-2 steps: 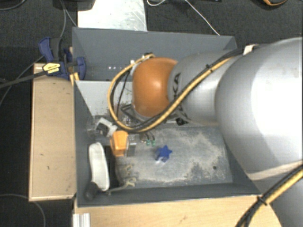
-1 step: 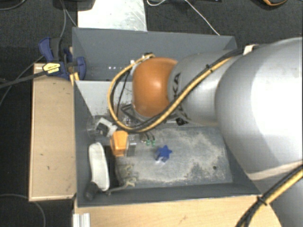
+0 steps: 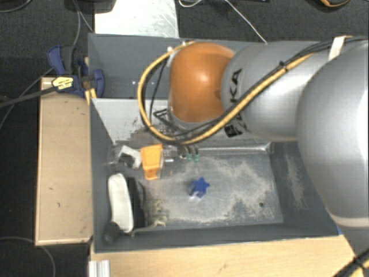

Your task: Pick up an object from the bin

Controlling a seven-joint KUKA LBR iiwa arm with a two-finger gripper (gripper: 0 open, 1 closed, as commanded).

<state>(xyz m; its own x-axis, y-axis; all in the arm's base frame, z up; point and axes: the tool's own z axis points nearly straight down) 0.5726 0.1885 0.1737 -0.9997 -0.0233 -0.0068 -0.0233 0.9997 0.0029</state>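
Observation:
Part of my gripper (image 3: 185, 151) shows below the arm's orange cover, low over the far middle of the bin floor. A small green bit (image 3: 194, 156) lies right at its tip. Just to its left sits an orange-yellow block (image 3: 151, 161). A small blue star-like piece (image 3: 199, 187) lies on the floor a little nearer than the gripper. What is under the cover is hidden.
A clear, silvery thing (image 3: 124, 154) lies left of the orange block. A white oblong thing (image 3: 120, 204) with a black piece (image 3: 137, 205) beside it lies along the left wall. The arm covers the bin's right and far side.

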